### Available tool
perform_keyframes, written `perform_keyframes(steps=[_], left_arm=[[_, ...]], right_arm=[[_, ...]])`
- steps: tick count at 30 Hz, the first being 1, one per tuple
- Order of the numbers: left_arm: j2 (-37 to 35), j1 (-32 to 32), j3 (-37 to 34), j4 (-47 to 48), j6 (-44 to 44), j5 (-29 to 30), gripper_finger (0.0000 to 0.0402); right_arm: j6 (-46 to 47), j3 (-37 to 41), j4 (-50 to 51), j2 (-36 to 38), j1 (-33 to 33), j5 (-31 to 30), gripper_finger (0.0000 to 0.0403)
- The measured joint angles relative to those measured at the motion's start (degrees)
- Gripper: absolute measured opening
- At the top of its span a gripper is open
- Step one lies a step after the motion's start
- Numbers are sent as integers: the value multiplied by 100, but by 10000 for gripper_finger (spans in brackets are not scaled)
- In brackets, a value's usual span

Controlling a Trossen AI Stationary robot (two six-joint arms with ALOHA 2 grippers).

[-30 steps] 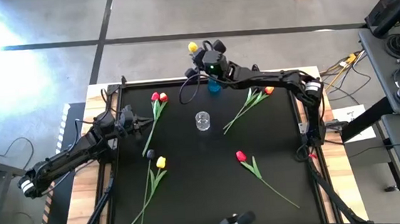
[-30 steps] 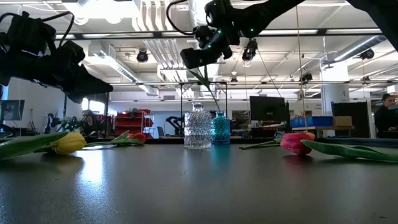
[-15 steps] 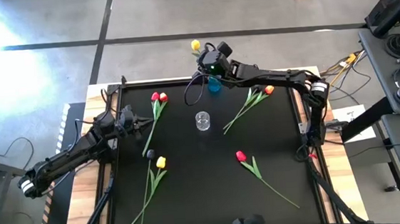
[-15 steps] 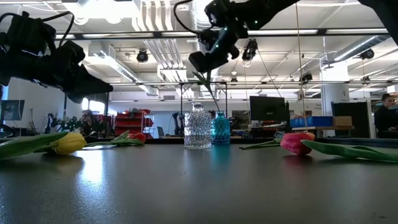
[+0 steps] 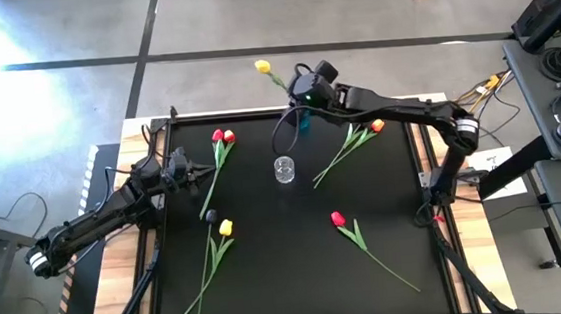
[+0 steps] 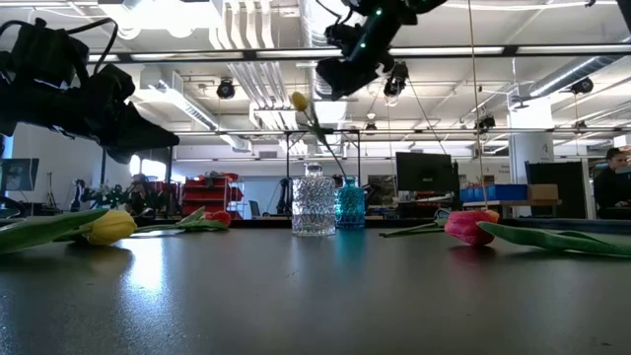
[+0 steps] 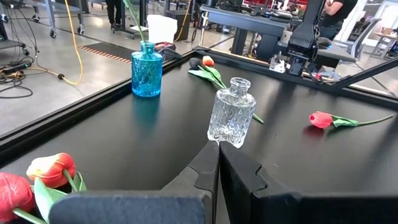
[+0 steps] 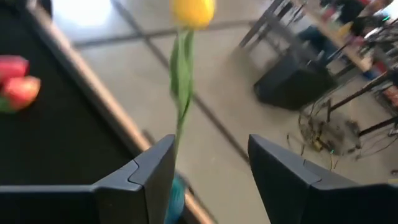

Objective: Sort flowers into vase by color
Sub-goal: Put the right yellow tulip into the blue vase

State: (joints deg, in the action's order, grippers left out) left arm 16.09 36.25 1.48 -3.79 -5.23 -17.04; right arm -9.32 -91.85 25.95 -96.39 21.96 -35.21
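Observation:
A yellow flower (image 5: pixel 262 66) stands with its stem in the blue vase (image 5: pixel 302 120) at the table's far edge, leaning toward the left. My right gripper (image 5: pixel 300 87) hangs open above that vase. In the right wrist view the stem (image 8: pixel 180 93) rises next to one finger; I cannot tell whether it touches. A clear vase (image 5: pixel 283 169) stands mid-table, nothing in it. Red flowers (image 5: pixel 223 136), a yellow one (image 5: pixel 226 226), a red one (image 5: pixel 337 218) and an orange and red pair (image 5: pixel 373 127) lie flat on the mat. My left gripper (image 5: pixel 202 176) waits shut at the left.
A small dark head (image 5: pixel 210 216) lies beside the yellow flower at the near left. The black mat has a raised rim (image 5: pixel 257 114) at the far edge. The mat between the clear vase and the near edge is bare.
My right gripper has opened and let go of the yellow flower, then risen and drawn a little toward the table's right. The flower has stayed in the blue vase and its head has tipped farther to the left.

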Motion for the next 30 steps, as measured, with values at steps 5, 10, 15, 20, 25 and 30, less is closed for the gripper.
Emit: perform_keyframes(steps=[5, 10, 15, 20, 25, 30], left_arm=[[-2, -2, 0, 0, 0, 0, 0], [0, -1, 1, -2, 0, 0, 0], [0, -2, 0, -2, 0, 0, 0], [5, -2, 2, -2, 0, 0, 0], [5, -1, 1, -2, 0, 1, 0], [7, 0, 2, -2, 1, 0, 0]], right_arm=[[660, 178, 1137, 119, 6, 379, 141], [918, 1107, 956, 222, 53, 431, 43], [1146, 2371, -419, 562, 226, 650, 12], [1449, 3599, -1991, 1021, 461, 854, 9], [1915, 4289, -2933, 1113, 787, 1296, 9], [2287, 4503, -3527, 786, 1074, 1774, 9]])
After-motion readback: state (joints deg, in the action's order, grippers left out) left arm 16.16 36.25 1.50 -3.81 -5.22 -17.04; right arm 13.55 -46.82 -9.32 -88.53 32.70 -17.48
